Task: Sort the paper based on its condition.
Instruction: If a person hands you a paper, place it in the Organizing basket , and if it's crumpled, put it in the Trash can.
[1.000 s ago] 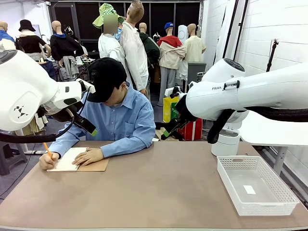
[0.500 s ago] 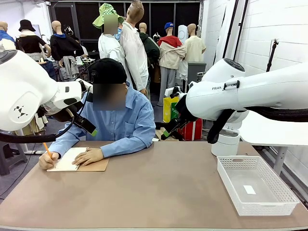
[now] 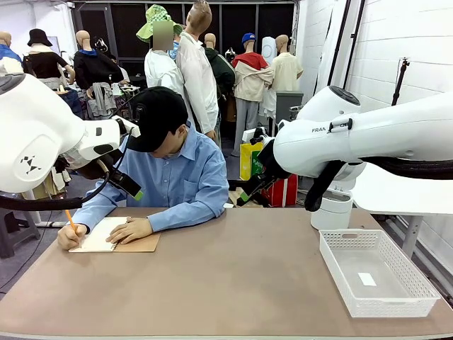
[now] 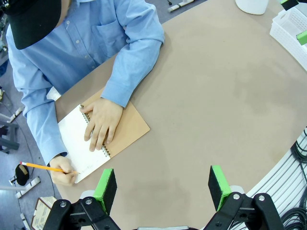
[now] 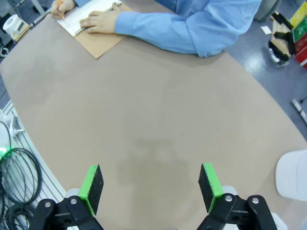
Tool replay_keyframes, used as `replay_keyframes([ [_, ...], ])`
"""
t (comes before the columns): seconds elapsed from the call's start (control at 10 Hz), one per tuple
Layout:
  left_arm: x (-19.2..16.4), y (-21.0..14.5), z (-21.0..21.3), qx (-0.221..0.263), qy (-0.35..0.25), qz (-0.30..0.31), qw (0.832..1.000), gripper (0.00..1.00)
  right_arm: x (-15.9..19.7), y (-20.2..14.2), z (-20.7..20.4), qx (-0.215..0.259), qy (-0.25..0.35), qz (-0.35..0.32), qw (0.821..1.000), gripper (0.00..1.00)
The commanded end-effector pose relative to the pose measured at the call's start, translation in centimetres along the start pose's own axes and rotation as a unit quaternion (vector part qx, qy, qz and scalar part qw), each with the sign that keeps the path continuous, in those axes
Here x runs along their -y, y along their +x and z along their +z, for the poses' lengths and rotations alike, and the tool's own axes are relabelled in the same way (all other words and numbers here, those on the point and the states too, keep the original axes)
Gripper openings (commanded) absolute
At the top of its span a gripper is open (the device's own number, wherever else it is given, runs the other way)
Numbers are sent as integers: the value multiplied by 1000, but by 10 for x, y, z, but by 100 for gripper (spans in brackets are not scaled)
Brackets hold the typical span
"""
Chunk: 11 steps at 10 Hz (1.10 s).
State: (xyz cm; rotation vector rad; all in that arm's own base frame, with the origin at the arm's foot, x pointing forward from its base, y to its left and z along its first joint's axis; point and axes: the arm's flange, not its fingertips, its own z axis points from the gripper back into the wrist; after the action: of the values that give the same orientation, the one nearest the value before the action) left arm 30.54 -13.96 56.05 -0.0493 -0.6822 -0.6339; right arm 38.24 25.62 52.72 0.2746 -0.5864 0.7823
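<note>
Both claws hang above the desk (image 3: 233,276) with nothing in them: the left claw (image 4: 162,186) has its green pads spread wide, and the right claw (image 5: 150,184) is just as wide open. The paper (image 4: 76,143) is the white top page of a spiral notebook (image 4: 128,129) at the left of the front view. The person's flat hand (image 4: 102,123) pins it while the writing hand (image 4: 64,174) works a pencil (image 4: 48,168) across it. A white basket (image 3: 368,306) sits at lower right. The step looks like waiting. It seems best to hold off until a sheet is free and both hands are clear, then judge whether it is smooth or crumpled, and pinch it by an edge.
</note>
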Motion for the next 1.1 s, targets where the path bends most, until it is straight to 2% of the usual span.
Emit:
replay_keyframes([
  [0.0, -1, 0, 0, 1, -1, 1, 1000, 100, 1, -1, -1, -6, -6, 3, 1000, 100],
  [1.0, -1, 0, 0, 1, -1, 1, 1000, 100, 1, -1, -1, -6, -6, 3, 1000, 100],
])
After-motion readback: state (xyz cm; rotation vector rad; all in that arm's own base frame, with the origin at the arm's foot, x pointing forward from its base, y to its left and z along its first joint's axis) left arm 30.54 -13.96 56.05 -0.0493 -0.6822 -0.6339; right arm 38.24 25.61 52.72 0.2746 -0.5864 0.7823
